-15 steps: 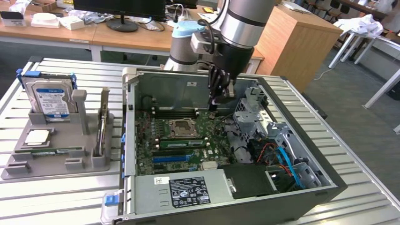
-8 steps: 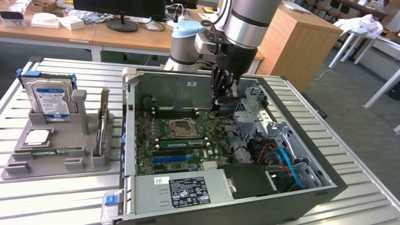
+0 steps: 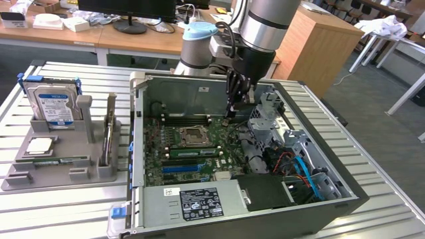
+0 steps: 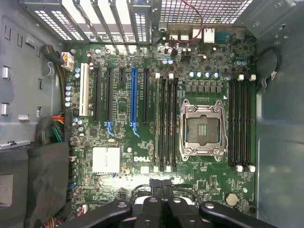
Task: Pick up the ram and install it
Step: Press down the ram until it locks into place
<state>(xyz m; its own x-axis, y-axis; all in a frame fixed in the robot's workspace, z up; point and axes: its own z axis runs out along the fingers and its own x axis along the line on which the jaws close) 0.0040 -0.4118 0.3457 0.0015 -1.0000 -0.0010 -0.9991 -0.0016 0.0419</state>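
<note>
Pincer: the gripper [image 3: 230,113] [image 4: 161,184] has its fingers [image 4: 153,190] pressed together, with no gap between the tips.
Hold: nothing can be seen clamped between the tips.
Pincer position: it hangs tips-down inside the open computer case [image 3: 137,124], over the far part of the motherboard [image 3: 158,149] [image 4: 209,190].
Nearest parts: in the wrist view the tips sit at the end of the memory slots [image 4: 166,123], beside the empty processor socket [image 3: 190,134] [image 4: 203,129].
Contact: the tips do not touch the board but hang well above it.
Ram: the ram [image 3: 56,160], a long green stick, lies flat in the grey holder [image 3: 66,175] on the slatted table, at the exterior view's left, well apart from the gripper and outside the case.
Holder's other contents: a hard drive [image 3: 54,104] with a blue-and-white label stands upright at the far end, and a square silver processor chip [image 3: 40,145] lies just beyond the ram.
</note>
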